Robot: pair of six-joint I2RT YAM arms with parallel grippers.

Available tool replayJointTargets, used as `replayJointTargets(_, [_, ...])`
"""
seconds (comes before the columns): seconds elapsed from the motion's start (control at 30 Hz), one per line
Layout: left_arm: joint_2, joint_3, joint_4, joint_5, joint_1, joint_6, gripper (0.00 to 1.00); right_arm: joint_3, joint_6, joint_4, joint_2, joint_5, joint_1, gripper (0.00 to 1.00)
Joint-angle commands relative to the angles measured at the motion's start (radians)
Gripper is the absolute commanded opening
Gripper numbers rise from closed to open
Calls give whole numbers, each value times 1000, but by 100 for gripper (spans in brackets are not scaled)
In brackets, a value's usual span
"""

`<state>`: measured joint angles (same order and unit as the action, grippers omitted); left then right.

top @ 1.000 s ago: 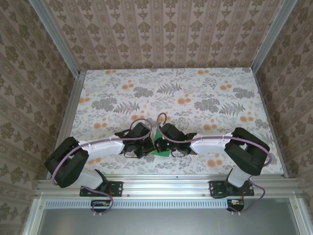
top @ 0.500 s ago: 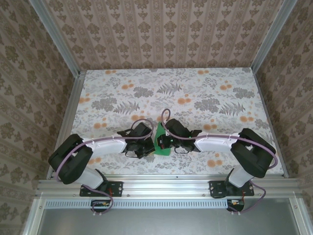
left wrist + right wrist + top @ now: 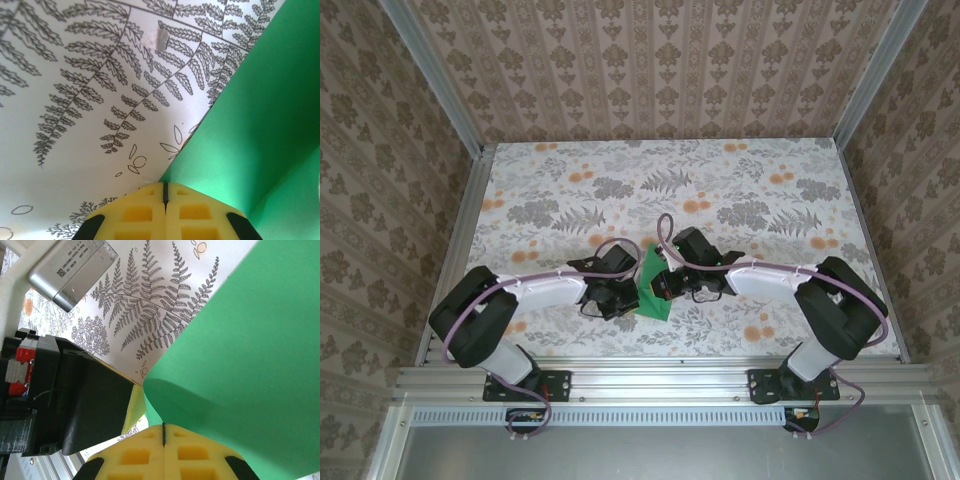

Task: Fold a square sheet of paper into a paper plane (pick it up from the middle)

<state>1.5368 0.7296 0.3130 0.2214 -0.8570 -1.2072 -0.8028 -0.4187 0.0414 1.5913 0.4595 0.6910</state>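
The main danger here is tearing or losing the green sheet of paper (image 3: 656, 300), which is lifted off the table (image 3: 720, 190) near its front edge and stands between the two arms, with the left gripper (image 3: 625, 297) and right gripper (image 3: 667, 287) almost touching on either side of it. Both appear to bite only a small margin of the sheet. If the arms draw apart or twist against each other, the thin paper could rip at the pinch or slide out of one grip, and the free part would flop and spoil the fold line. The right wrist view shows the paper (image 3: 250, 340) bowed into a soft roll just above the grip. Pressing it down like that would probably set a crooked crease rather than a clean one. With the wrists so close together, a small misjudged move could also knock one gripper into the other. In the left wrist view the left gripper (image 3: 164, 192) has its jaws fully closed, the yellow foam pads (image 3: 135, 215) meeting at a thin seam with a corner of the paper (image 3: 250, 125) running into it. The right gripper (image 3: 163, 432) is the same, pads pressed together on the sheet's edge, with the left gripper's black body (image 3: 75, 405) just beside it.
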Motion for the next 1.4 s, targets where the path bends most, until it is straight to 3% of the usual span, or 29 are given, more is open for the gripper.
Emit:
replayJointTargets(0.0, [35,2,103,-61,-4,35,0,-42,86,62,34,76,-29,5])
replayJointTargets(0.5, [60,29,108,-51,-7,44,0,-11,-16,-72,116,159,-72,7])
replayJointTargets(0.8, [64,36,124,-51,-8,52,0,1,156,32,35,-57,-74,7])
replayJointTargets(1.23, [72,44,126,-52,-8,57,0,-7,281,2,72,-56,-73,7])
replayJointTargets(1.37, [76,53,129,-49,-9,61,0,2,259,-14,82,11,-73,7])
